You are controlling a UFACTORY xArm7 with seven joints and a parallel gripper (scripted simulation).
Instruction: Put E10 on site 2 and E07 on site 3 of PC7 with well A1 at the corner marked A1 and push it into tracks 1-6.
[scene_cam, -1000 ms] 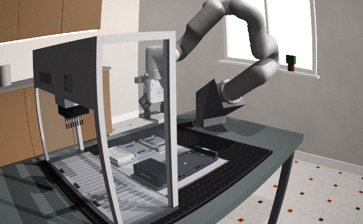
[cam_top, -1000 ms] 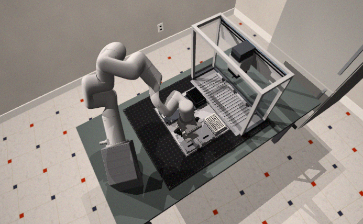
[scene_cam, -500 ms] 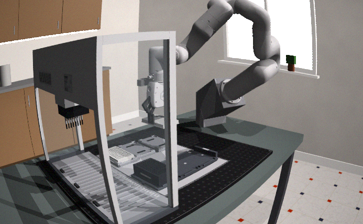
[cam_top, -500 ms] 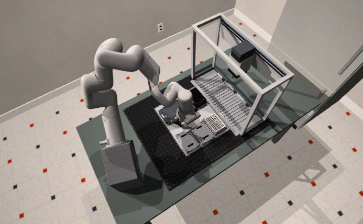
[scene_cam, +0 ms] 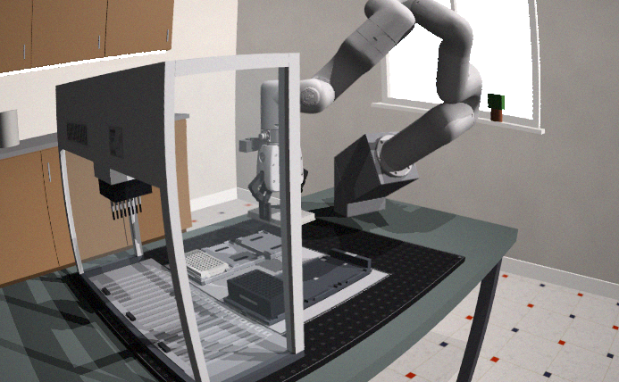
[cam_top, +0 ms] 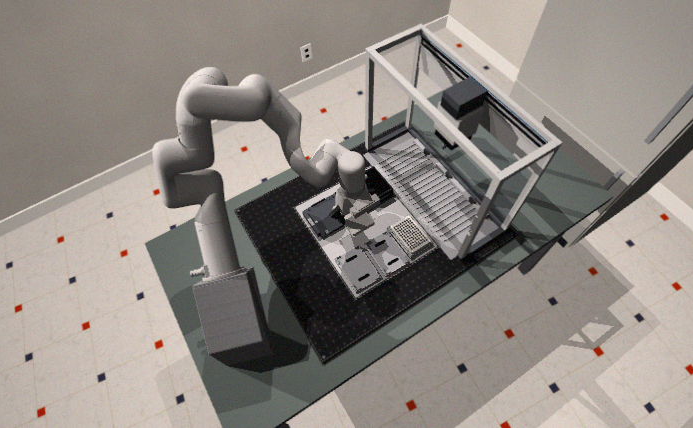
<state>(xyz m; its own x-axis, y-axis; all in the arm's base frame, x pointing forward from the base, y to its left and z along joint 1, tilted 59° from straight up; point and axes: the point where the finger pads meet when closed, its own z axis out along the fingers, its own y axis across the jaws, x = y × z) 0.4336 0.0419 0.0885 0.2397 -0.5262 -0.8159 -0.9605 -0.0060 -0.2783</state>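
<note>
The claw (scene_cam: 267, 201) holds plate E10 (scene_cam: 280, 214) above carrier PC7 (scene_cam: 330, 279), beside the nests (scene_cam: 249, 246).

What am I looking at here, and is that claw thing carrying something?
It is a white robot arm on a table. One picture looks down from above, the other from the side, through a lab instrument's frame. Its gripper is shut on a pale flat plate, held in the air. Below lie a dark carrier tray with a black block on it, and a white well plate in a holder.
</note>
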